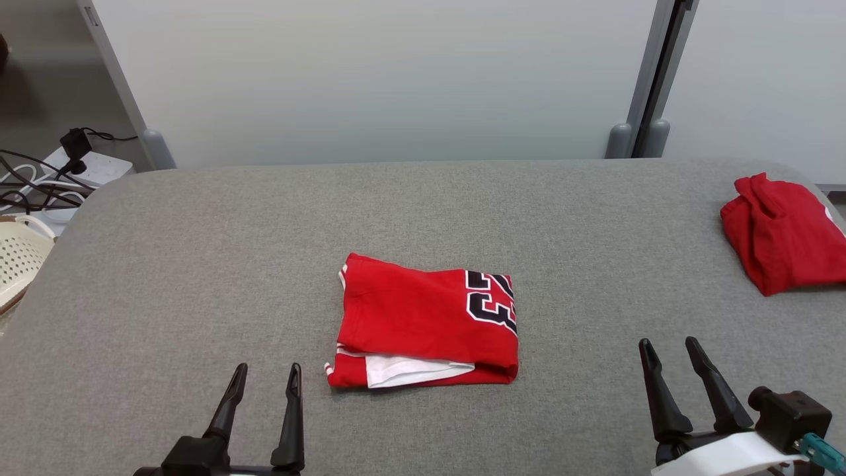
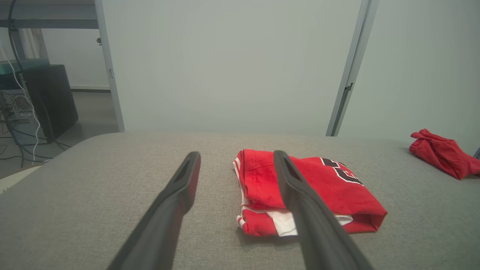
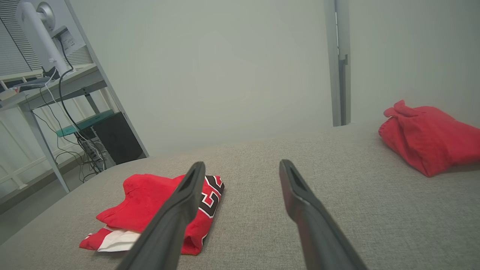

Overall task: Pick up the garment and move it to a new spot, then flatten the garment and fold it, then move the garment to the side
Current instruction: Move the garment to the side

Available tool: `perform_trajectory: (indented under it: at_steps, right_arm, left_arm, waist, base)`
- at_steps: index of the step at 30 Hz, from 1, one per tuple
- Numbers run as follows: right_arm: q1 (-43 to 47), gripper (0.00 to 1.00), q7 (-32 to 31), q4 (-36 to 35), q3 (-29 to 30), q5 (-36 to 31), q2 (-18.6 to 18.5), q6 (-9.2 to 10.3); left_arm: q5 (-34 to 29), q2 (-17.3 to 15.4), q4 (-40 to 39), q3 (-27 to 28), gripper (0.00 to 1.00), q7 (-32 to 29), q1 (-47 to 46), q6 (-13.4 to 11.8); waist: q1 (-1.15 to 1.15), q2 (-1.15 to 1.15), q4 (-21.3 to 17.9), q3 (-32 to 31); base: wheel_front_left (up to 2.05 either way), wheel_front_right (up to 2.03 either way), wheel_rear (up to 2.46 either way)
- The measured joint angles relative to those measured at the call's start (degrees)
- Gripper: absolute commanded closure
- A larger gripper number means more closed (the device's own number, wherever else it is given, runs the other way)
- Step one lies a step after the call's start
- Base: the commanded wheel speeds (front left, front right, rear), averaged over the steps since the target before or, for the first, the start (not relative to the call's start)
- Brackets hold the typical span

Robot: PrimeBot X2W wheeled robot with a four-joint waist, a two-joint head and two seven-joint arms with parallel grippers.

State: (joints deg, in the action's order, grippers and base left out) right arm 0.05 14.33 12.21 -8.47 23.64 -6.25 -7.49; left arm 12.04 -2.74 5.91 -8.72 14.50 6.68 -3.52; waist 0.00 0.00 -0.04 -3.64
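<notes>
1. The red garment (image 1: 426, 320) lies folded into a rough rectangle near the middle of the grey table (image 1: 198, 264), a little toward the robot's side
2. A black number (image 1: 492, 301) edged in white shows on the top layer, at the far corner on the robot's right; the fold cuts it off, so I cannot read it for certain
3. Along the garment's near edge a white layer (image 1: 410, 370) peeps out between the red ones, and thin white striping runs down the left edge
4. The left claw (image 1: 268, 367) hangs low at the near edge of the table, to the left of the garment and apart from it, its two dark fingers spread wide with nothing between them
5. In the left wrist view the garment sits ahead and a little to the right of that claw; one finger crosses in front of the cloth in the picture, but the head view shows them apart
6. The right claw (image 1: 668, 342) is at the near right of the table, well apart from the folded garment, its fingers wide apart, leaning slightly left and holding nothing
7. A second red garment (image 1: 783, 231) lies bunched at the far right edge of the table, well apart from the folded one and from both claws
8. Behind the table stands a pale partition (image 1: 383, 79)
9. Off the table's left side a white power strip (image 1: 92, 168) lies on the floor with dark cables, and a cream basket (image 1: 20, 254) with a perforated wall sits just beside the table's edge
</notes>
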Motion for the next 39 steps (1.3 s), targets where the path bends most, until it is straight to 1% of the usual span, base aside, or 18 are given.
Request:
perform_trajectory:
  at_steps: [4, 8, 11, 13, 17, 22, 26, 29, 32, 35, 39]
  right_arm:
    - [0.0, 0.00, 0.0, 0.6, -0.5, 0.1, 0.0, 0.00]
    - [-0.4, 0.00, 0.0, 4.1, -2.5, 2.8, 0.1, 0.00]
    - [-2.2, 0.00, 0.0, 8.4, -4.5, 6.5, 0.2, 0.00]
    - [-4.4, 0.00, 0.0, 11.0, -5.7, 10.2, 0.6, 0.00]
    - [-10.3, 0.00, 0.0, 17.4, -8.5, 18.1, 1.0, 0.00]
    - [-16.7, 0.00, 0.0, 25.4, -10.9, 27.6, 0.9, 0.00]
    - [-21.3, 0.00, -0.3, 31.3, -12.9, 34.4, 0.1, 0.00]
    - [-24.6, 0.00, -1.6, 34.5, -14.2, 38.3, -0.9, 0.00]
    - [-27.0, 0.00, -2.2, 37.5, -15.0, 40.7, -2.0, 0.01]
    - [-28.6, 0.00, -3.3, 40.4, -16.2, 42.8, -2.7, 0.01]
    - [-29.5, 0.00, -5.5, 42.9, -18.7, 44.3, -2.7, 0.01]
  left_arm:
    - [0.0, 0.0, 0.0, -0.3, 0.00, 0.0, 0.0, 0.0]
    - [0.0, 0.0, 0.0, -0.5, 0.00, 0.0, 0.0, 0.5]
    - [-0.4, 0.0, -0.1, -0.6, 0.00, 0.0, -0.1, 0.5]
    - [-0.8, 0.0, -0.2, -0.7, 0.00, 0.0, -0.1, 1.0]
    - [-1.0, 0.0, -0.3, -1.0, 0.00, 0.0, -0.4, 1.0]
    - [-1.4, 0.0, -0.5, -1.8, 0.00, 0.0, -1.4, 1.2]
    - [-1.4, 0.0, -0.5, -2.6, 0.00, 0.0, -2.0, 1.2]
    - [-1.4, 0.0, -0.6, -3.1, 0.00, 0.0, -3.5, 1.2]
    - [-1.3, 0.0, -0.6, -3.6, 0.00, 0.0, -4.5, 1.2]
    - [-0.8, 0.0, -0.6, -4.1, 0.00, 0.0, -4.8, 1.2]
    - [-0.7, 0.0, -0.6, -4.2, 0.00, 0.0, -4.8, 1.1]
  waist:
    - [0.00, 0.00, 0.5, 0.1]
    - [0.00, 0.00, 1.2, 0.5]
    - [0.00, 0.00, 2.0, 1.0]
    - [0.00, 0.00, 2.7, 1.4]
    - [0.00, 0.00, 4.2, 2.4]
    - [0.00, 0.00, 6.8, 3.7]
    - [0.00, 0.00, 9.3, 5.1]
    - [0.00, 0.00, 11.2, 6.4]
    - [0.00, 0.00, 13.2, 7.7]
    - [0.00, 0.00, 15.1, 8.7]
    - [0.00, 0.00, 17.1, 9.5]
  base:
    - [0.00, 0.00, 0.00]
    - [0.00, 0.00, 0.00]
    - [0.00, 0.00, 0.00]
    - [0.00, 0.00, 0.00]
    - [0.00, 0.00, 0.00]
    - [0.00, 0.00, 0.00]
    - [0.00, 0.00, 0.00]
    - [0.00, 0.00, 0.00]
    - [0.00, 0.00, 0.00]
    - [0.00, 0.00, 0.00]
    - [0.00, 0.00, 0.00]
